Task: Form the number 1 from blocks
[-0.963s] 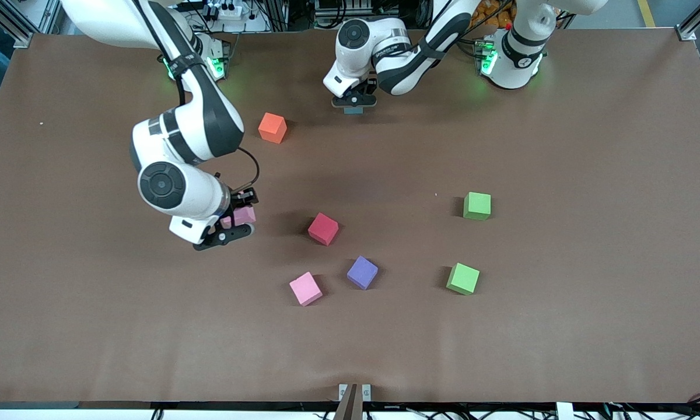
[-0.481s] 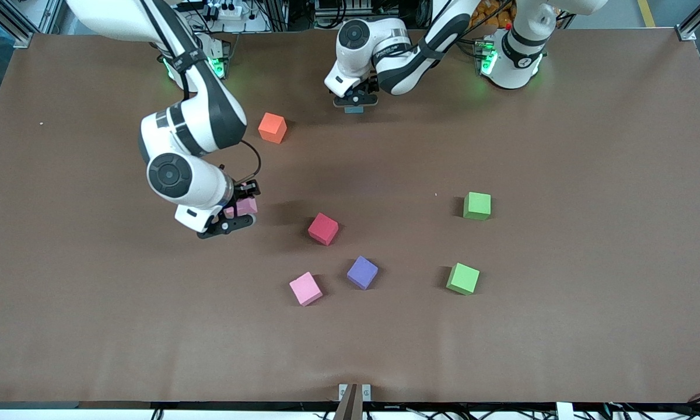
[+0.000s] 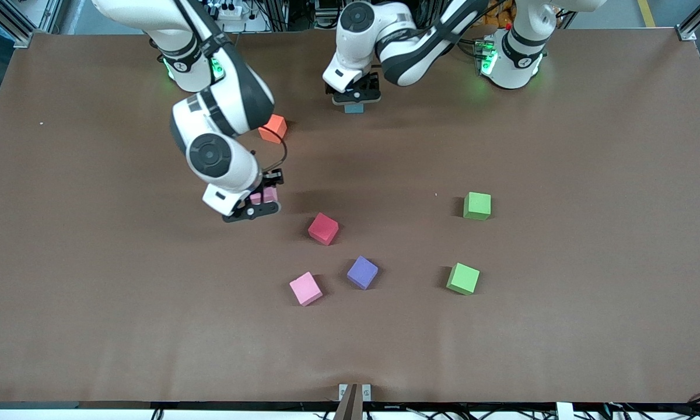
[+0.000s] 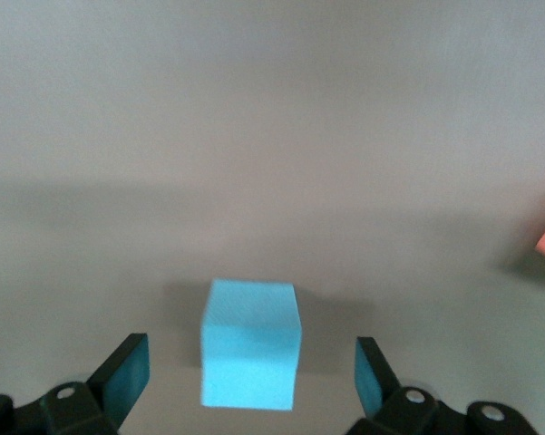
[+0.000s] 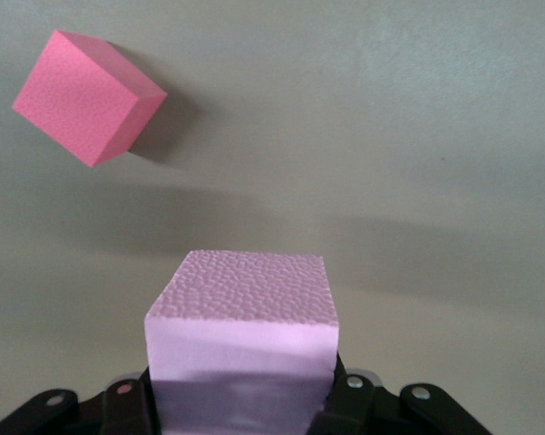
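The left hand (image 3: 354, 100) was seen hanging well above the counter (image 3: 560, 321), close to the robots' bases, with its fingers (image 4: 127, 372) spread wide and released. The light blue block (image 4: 251, 343) sat on the counter below the two fingers, touched by neither — a clear gap showed on each side of it in the left wrist view.

The right hand (image 3: 255, 205) was held in the air over the counter, between the orange cube (image 3: 273, 128) and the red cube (image 3: 323, 228), and was clenched on a pale pink block (image 5: 243, 349) (its pebbled top face filled the lower part of the right wrist view). The red cube was also caught in that wrist view, resting on the counter with its corner turned.

The second pale pink block (image 3: 305, 288) lay on the counter nearer to the front camera than the red cube, with the purple cube (image 3: 362, 272) just beside it toward the left arm's end. The two bright green blocks were found farther toward the left arm's end, well apart from the rest: one green block (image 3: 477, 205) lay farther from the front camera, and the other green block (image 3: 462, 278) lay nearer to it — both rested flat and untouched.
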Motion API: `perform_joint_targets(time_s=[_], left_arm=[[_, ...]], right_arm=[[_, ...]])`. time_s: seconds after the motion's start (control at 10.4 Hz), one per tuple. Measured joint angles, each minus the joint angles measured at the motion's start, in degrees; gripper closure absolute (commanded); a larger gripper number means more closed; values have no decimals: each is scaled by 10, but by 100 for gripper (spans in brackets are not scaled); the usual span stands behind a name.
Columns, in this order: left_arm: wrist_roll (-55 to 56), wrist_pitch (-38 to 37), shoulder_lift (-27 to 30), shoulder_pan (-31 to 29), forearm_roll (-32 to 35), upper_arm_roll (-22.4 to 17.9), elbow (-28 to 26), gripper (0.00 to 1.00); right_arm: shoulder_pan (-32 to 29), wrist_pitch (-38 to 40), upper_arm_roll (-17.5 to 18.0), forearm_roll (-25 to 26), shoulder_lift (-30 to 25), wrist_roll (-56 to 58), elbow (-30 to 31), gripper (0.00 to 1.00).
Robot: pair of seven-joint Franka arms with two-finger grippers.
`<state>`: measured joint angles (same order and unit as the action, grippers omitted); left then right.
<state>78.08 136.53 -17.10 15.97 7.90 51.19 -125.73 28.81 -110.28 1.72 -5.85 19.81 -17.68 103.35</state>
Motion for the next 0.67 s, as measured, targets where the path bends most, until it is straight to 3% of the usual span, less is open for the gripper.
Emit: perform_joint_targets(time_s=[0.29, 0.67], left_arm=[[-100, -47, 47, -123, 0, 26, 21, 0], [-367, -100, 47, -249, 0, 3, 88, 0]], right_arm=[[26, -17, 0, -12, 0, -51, 7, 93], [125, -79, 2, -51, 4, -170, 30, 93]])
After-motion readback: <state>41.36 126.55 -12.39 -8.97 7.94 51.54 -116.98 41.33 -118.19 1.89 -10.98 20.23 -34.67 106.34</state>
